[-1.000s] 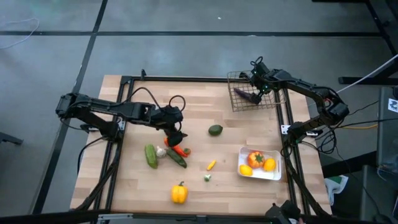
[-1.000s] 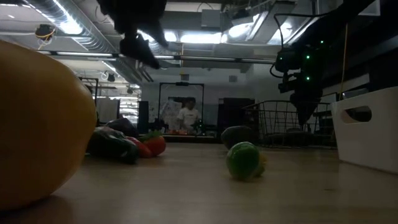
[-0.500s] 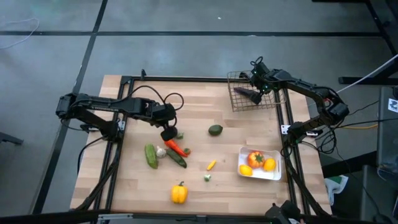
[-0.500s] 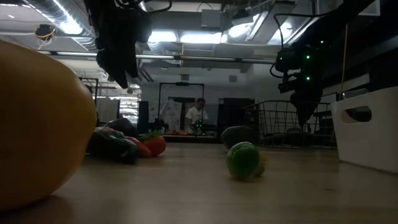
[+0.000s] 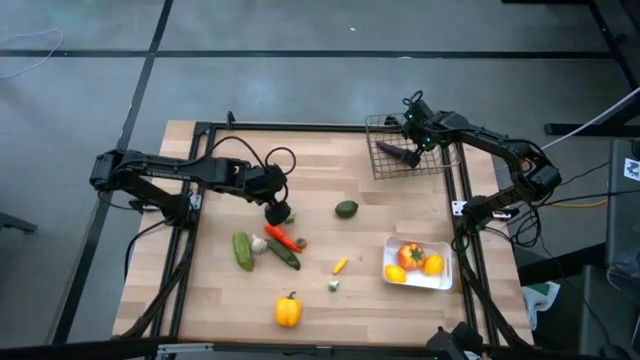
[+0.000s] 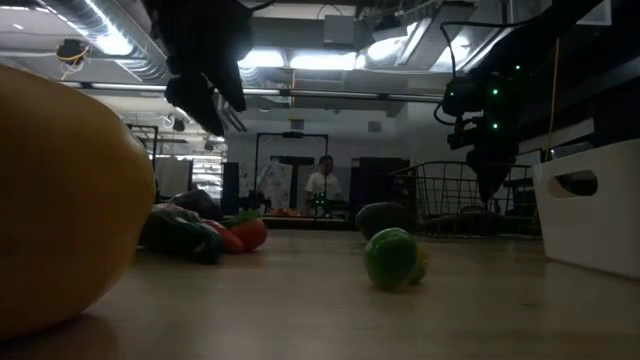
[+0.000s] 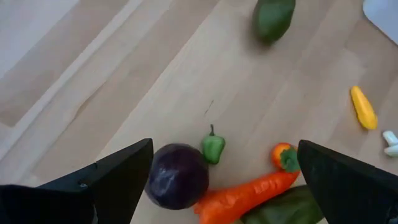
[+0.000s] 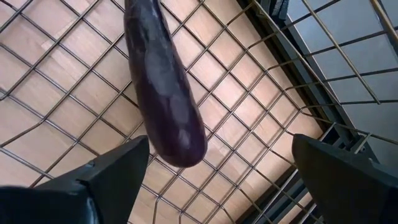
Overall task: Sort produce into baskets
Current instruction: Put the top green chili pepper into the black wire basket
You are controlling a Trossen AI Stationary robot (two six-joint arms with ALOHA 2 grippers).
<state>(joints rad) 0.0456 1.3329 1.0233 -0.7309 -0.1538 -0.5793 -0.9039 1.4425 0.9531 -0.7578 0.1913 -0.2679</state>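
Two spread fingers of my left end effector hover over the round purple vegetable, likely light, rigid, slick; I'd pinch its widest middle.

Big yellow produce fills near side of low view, cut by frame edge, blurred. White tray cut at edge there too. Eggplant in wire basket: stem end cut off in right wrist view. Person far behind table, too small to make out.
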